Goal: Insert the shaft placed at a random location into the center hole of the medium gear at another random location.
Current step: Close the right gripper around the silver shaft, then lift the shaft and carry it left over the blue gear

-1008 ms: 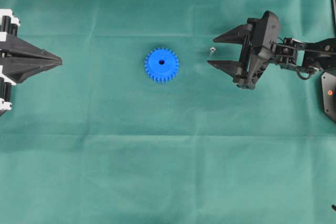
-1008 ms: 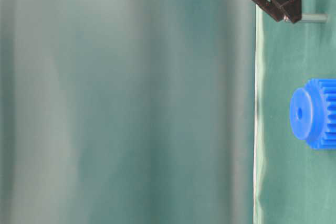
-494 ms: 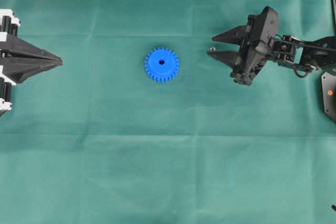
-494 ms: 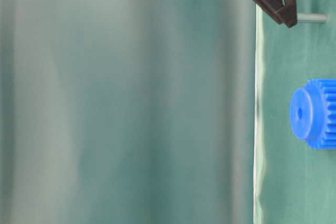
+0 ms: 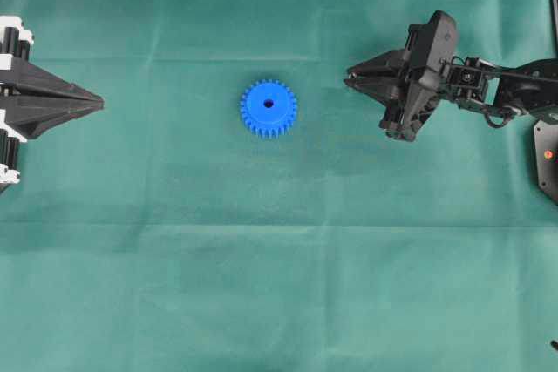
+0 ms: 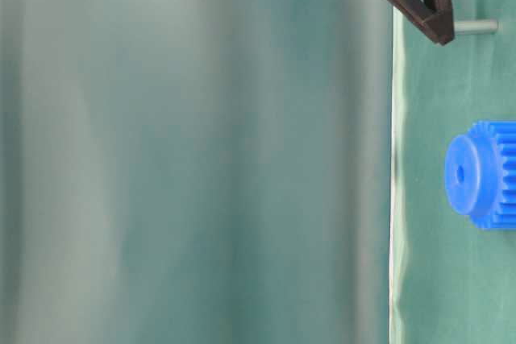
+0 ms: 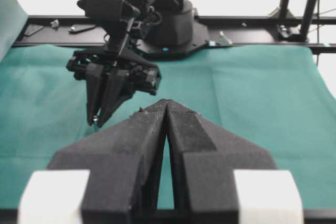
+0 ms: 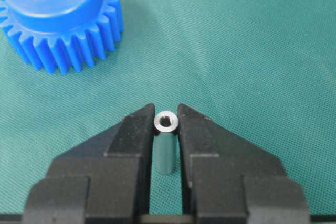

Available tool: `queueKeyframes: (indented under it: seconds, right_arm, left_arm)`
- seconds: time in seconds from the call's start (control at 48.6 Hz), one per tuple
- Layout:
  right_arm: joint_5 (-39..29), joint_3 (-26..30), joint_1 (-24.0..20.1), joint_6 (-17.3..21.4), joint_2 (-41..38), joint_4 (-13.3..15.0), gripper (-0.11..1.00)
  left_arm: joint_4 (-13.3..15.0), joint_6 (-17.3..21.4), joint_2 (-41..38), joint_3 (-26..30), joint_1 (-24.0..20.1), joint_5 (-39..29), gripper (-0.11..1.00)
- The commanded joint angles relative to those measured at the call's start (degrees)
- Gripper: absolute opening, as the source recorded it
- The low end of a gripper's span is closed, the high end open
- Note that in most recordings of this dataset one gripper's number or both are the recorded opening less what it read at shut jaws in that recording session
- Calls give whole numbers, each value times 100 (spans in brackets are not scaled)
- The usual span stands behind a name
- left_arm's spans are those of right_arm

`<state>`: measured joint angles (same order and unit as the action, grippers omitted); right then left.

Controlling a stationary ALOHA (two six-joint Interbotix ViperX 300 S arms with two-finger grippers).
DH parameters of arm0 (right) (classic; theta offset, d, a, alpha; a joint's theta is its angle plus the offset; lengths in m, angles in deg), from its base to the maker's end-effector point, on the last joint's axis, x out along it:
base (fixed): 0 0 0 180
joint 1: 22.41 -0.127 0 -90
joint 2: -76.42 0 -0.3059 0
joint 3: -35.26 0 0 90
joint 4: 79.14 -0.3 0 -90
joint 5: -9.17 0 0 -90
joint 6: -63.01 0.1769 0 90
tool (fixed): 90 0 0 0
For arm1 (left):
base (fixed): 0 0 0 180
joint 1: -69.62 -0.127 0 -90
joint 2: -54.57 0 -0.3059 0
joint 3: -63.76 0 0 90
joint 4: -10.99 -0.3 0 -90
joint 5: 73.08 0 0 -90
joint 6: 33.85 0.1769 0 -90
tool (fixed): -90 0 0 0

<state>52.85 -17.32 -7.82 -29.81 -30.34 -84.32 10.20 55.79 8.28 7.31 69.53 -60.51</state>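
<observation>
Green cloth point(image 5: 261, 259) — right tool point(image 8: 166, 124) pinches upright shaft point(image 8: 166, 129), gear point(image 5: 268, 108) well apart.

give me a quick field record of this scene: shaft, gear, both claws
shaft: upright on the green cloth, pinched between the right claw's fingertips
medium gear: flat on the cloth, hub up, apart from the shaft
center hole: empty
right claw: closed on the shaft
left claw: shut, empty, at the left edge
</observation>
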Motion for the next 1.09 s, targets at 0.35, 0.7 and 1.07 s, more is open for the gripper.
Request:
queueKeyframes:
  seconds: [0.35, 0.7, 1.07]
  right_arm:
    - [-976, 114, 18, -44, 1257, 9, 14]
    - [-1644, 193, 18, -35, 1951, 18, 14]
    - [-1626, 229, -35, -26, 1934, 9, 14]
  left_arm:
    - [-18, -9, -18, 70, -9, 35, 0]
    - [-18, -18, -9, 62, 0, 35, 0]
    - [-9, -18, 0, 70, 0, 35, 0]
